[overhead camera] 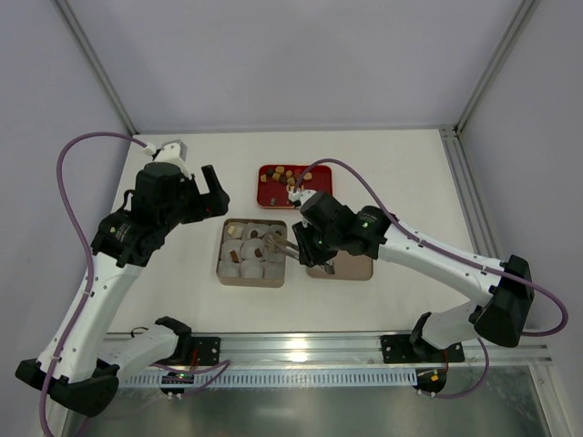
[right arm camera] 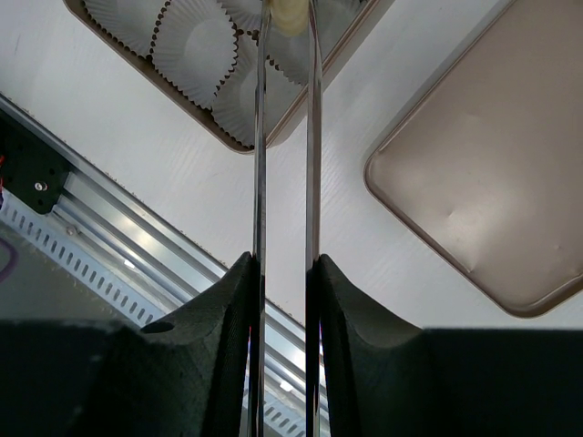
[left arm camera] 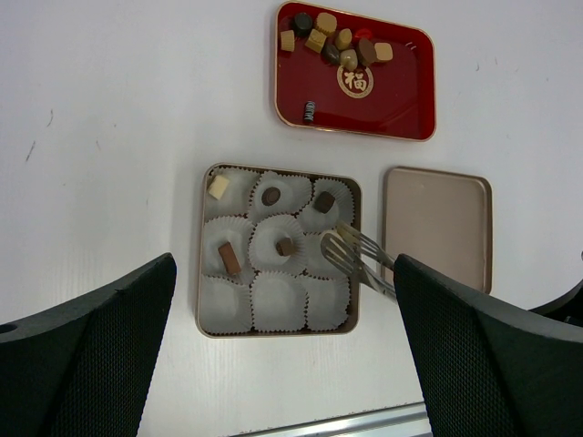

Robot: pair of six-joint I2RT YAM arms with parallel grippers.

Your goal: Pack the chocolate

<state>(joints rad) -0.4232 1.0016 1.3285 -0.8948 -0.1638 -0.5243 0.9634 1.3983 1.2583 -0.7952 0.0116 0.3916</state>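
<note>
**Cream piece poised over the tin**

Right up close: clamps the right gripper [right arm camera: 283, 264] fingers inward on the tongs [right arm camera: 259, 137], squeezing both blades near-parallel to pinch one cream piece [right arm camera: 290, 11] of chocolate at the tips. Hangs it just above the tin [left arm camera: 199, 273], over the middle-row cup on the lid side, judged the next free slot. Uses tongs rather than bare fingers, presumably because of pieces far smaller than a gripper. Holds the left gripper [left arm camera: 283, 259] high above the tin, fingers spread wide and gripping nothing, apparently just looking on and keeping clear.

Counting now: nine paper cups [left arm camera: 282, 300] in the tin, three by three. Finds five filled, one cream and four brown or dark: the whole row nearest the tray, plus centre and the middle cup opposite the lid. Leaves four bare. Beyond the tin, on the red tray [left arm camera: 401, 100], tallies roughly nine loose pieces [left arm camera: 316, 41]. Just beside the tin, spots one lid [left arm camera: 437, 237] lying flat, likely off until filling ends.
</note>
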